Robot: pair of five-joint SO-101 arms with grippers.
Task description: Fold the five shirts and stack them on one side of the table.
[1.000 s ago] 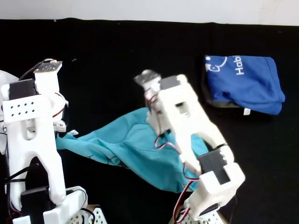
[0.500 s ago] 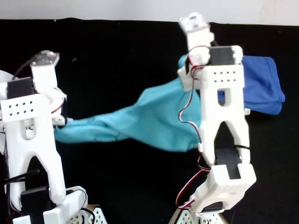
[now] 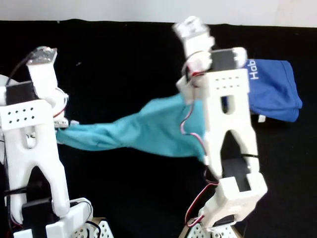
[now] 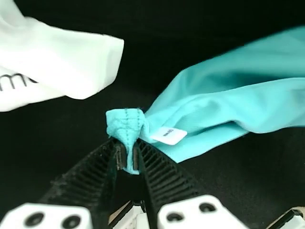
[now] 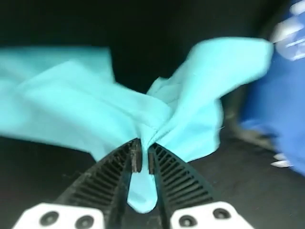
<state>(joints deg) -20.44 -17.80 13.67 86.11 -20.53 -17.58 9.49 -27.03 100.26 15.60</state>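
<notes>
Soft teal shirt [image 3: 148, 131] stretched between both arms over the black surface [image 3: 109, 54].
The left end effector [image 4: 126, 160] is pinched tight on a bunched corner beside a small white label [image 4: 167, 136]. The right end effector [image 5: 142, 155] is clamped on a gathered fold. A folded blue shirt [image 3: 272, 94] lies far right, and the left wrist view catches smooth white fabric [image 4: 57, 62].
</notes>
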